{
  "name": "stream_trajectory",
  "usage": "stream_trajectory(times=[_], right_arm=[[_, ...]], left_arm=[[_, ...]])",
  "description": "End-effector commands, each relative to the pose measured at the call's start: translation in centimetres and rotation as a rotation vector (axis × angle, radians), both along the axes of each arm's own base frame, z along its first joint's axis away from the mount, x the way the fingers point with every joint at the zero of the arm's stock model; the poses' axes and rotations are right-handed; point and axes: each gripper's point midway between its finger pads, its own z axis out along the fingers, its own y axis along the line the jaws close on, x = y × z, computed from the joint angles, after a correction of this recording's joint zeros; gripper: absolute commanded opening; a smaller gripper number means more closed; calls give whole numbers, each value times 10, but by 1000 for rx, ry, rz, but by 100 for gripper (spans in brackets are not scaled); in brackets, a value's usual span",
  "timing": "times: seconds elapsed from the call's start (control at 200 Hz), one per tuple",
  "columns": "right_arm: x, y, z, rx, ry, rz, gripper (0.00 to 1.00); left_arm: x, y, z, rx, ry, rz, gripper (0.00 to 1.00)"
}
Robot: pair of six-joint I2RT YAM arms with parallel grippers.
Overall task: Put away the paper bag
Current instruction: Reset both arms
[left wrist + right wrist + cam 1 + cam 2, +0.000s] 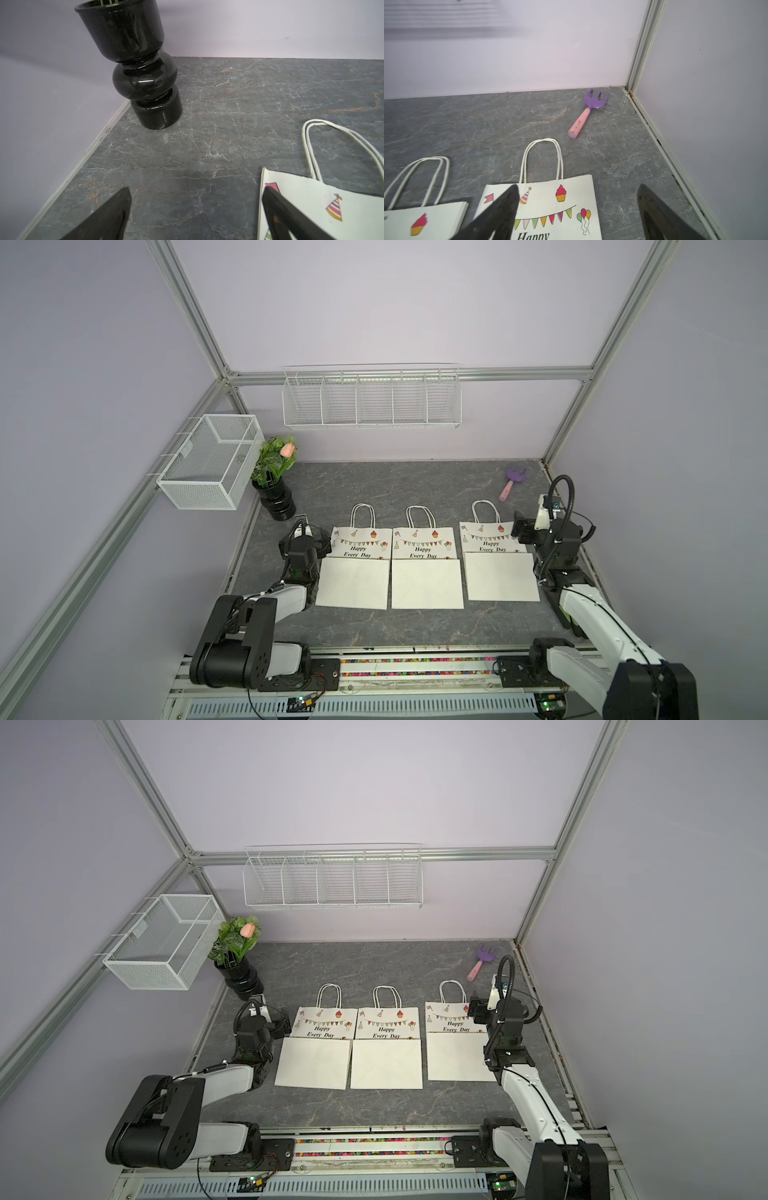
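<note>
White leftmost bag (353,581), top corner beneath left claw (195,192), rightmost bag (500,576) likewise beneath right claw (577,187); both wide open, empty

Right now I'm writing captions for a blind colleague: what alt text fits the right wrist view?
The right gripper, black jaws open, is poised by a flat white paper gift bag printed with bunting and balloons, on a grey marbled tabletop. A second matching bag lies beside it, and a purple garden fork with a pink handle lies near the corner.
</note>
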Motion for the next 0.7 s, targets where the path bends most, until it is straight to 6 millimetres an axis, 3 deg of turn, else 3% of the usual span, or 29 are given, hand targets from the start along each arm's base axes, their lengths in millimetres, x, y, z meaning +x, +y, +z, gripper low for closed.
stream_trajectory(times=[0.0, 0.13, 0.28, 0.415, 0.5, 0.55, 0.58, 0.64, 0.695], right_arm=[[16, -8, 12, -29, -121, -24, 89], [27, -6, -16, -46, -116, -8, 89], [38, 16, -13, -17, -165, 103, 89], [43, 17, -31, 24, -217, 96, 89], [31, 13, -23, 46, -278, 70, 89], [24, 16, -8, 46, -285, 88, 89], [20, 20, 1, 22, -254, 113, 89], [13, 14, -2, -47, -63, 55, 89], [4, 8, 2, -81, -79, 16, 89]], left_arm=[[17, -3, 26, -6, -133, -24, 99], [22, -4, 20, -9, -104, -30, 99], [23, -4, 20, -12, -97, -28, 100], [23, -4, 20, -12, -92, -32, 99], [22, -5, 20, -11, -96, -35, 99], [23, -5, 20, -11, -97, -36, 99], [23, -5, 20, -11, -97, -36, 99], [23, -5, 20, -12, -97, -35, 99], [23, -5, 20, -11, -96, -36, 99]])
